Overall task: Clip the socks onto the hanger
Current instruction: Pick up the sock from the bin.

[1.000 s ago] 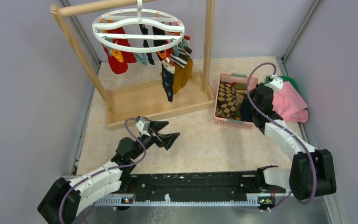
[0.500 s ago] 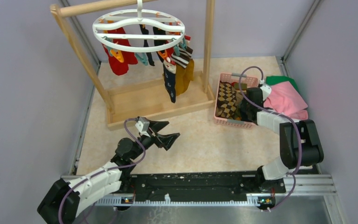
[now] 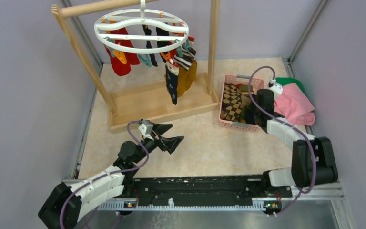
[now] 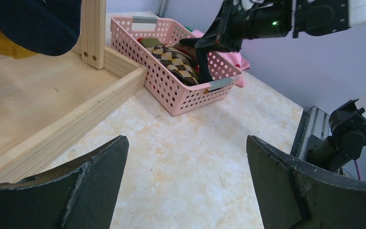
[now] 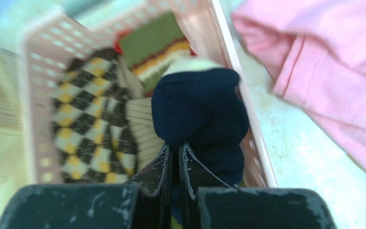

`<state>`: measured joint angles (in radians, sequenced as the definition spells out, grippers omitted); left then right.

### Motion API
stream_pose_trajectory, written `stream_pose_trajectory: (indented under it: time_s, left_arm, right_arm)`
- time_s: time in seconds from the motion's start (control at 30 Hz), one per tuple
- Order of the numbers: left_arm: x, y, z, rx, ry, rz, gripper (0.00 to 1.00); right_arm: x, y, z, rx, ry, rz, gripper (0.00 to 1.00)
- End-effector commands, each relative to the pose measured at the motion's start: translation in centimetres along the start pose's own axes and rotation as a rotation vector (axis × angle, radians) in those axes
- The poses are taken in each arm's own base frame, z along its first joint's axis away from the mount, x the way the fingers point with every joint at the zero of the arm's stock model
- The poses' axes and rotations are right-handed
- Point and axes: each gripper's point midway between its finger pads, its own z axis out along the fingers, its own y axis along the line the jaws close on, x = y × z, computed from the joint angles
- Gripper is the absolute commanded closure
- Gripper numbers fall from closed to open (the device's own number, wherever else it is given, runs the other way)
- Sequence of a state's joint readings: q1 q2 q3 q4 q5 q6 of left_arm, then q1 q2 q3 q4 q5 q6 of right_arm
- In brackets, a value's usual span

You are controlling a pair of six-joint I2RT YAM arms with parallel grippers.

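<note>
The white ring hanger (image 3: 141,31) hangs from the wooden rack, with a red sock (image 3: 120,64), a navy patterned sock (image 3: 172,86) and a mustard sock (image 3: 189,76) clipped under it. More socks lie in the pink basket (image 3: 238,125): a brown argyle sock (image 5: 90,124) and a green striped one (image 5: 152,43). My right gripper (image 5: 175,147) is over the basket's right side, shut on a navy sock (image 5: 200,105). It also shows in the top view (image 3: 251,113). My left gripper (image 3: 170,135) is open and empty above the table, left of the basket.
The wooden rack's base (image 3: 143,102) lies between my left gripper and the hanger. A pink folded cloth (image 3: 295,105) and a green cloth (image 3: 293,82) lie right of the basket, by the right wall. The basket rim (image 5: 228,43) is close beside the navy sock.
My right arm dipped towards the basket's near side, then drew back a little and its elbow shifted. My left arm has not moved.
</note>
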<state>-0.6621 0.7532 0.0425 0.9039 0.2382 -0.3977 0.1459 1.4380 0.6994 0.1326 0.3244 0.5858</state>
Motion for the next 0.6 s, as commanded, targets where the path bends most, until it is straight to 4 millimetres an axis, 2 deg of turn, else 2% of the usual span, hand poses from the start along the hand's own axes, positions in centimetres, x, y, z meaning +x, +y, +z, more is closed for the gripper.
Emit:
stream_pose_trajectory:
  time_s: [0.0, 0.1, 0.23, 0.37, 0.43, 0.5, 0.57]
  left_arm:
    - [-1.1, -0.5, 0.4, 0.026, -0.030, 0.012, 0.01]
    - [-1.1, -0.7, 0.6, 0.036, -0.028, 0.009, 0.01]
    - [-1.0, -0.9, 0.6, 0.046, -0.023, -0.001, 0.01]
    - [-0.9, -1.1, 0.6, 0.058, -0.019, -0.005, 0.01]
    - [-1.0, -1.3, 0.6, 0.069, -0.021, -0.003, 0.01]
    - [-1.0, -1.5, 0.6, 0.082, -0.022, 0.000, 0.01]
    - [-1.0, -1.7, 0.7, 0.096, -0.021, -0.003, 0.01]
  right_arm:
    - [-7.1, 2.8, -4.2, -0.163, -0.235, 0.034, 1.00]
    - [-8.3, 3.4, -5.7, -0.206, -0.277, 0.023, 1.00]
    - [-8.9, 4.6, -7.3, -0.303, -0.313, -0.004, 1.00]
    - [-8.6, 8.5, -11.4, -0.621, -0.392, -0.117, 1.00]
    - [-8.8, 9.8, -13.1, -0.726, -0.427, -0.148, 1.00]
    - [-8.7, 10.0, -13.2, -0.739, -0.424, -0.170, 0.99]
    - [-8.4, 8.8, -11.4, -0.636, -0.379, -0.166, 1.00]
